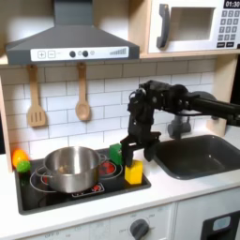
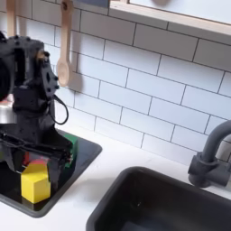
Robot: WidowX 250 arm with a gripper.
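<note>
the gripper hangs from the black arm, which reaches in from the first exterior view's right and bends downward over the front right corner of the black stovetop. the fingers point down and stand apart, with nothing visible between them. a yellow block stands on the stovetop directly beneath the fingertips; in the first exterior view the tips end just above its top face, and contact cannot be confirmed at this resolution.

in the second exterior view the gripper sits low over the yellow block, the two fingers spread to either side above it. the block rests near the front edge of the stovetop, at the second exterior view's lower left.

a silver pot occupies the middle of the stovetop, just to the first exterior view's left of the block and apart from it. a green object lies behind the block, close to the gripper. a small orange item and a small green one sit at the stovetop's far left edge.

a dark sink lies to the first exterior view's right of the stovetop, with a grey faucet at its rear. a wooden spatula and a wooden spoon hang on the white tiled wall under the range hood. a microwave is mounted at upper right.
</note>
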